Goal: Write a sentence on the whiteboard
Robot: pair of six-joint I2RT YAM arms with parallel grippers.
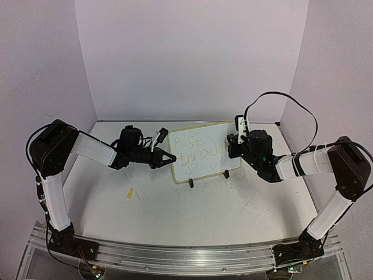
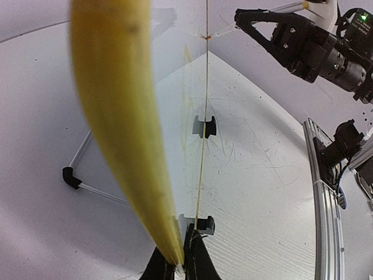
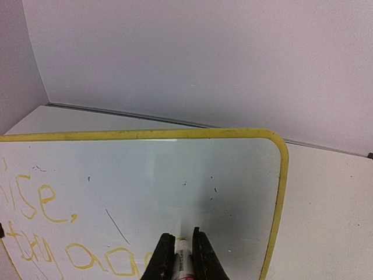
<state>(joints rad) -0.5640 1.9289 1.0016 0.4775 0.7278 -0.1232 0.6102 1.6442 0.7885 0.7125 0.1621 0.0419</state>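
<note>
Metal rail (image 1: 186, 252) along the near edge, both arm bases bolted to it. On the white table (image 1: 245, 216), a small yellow scrap (image 1: 130, 193) lies left of centre, well apart from the rest. Further back, the whiteboard (image 1: 204, 153) stands mid-table on two black clip feet (image 1: 190, 183), with yellow writing on its face. The left gripper (image 1: 168, 158) pinches its left rim. The right gripper (image 3: 182, 245) is clamped on a marker (image 3: 182, 261), tip at the board's right half; contact unclear.
</note>
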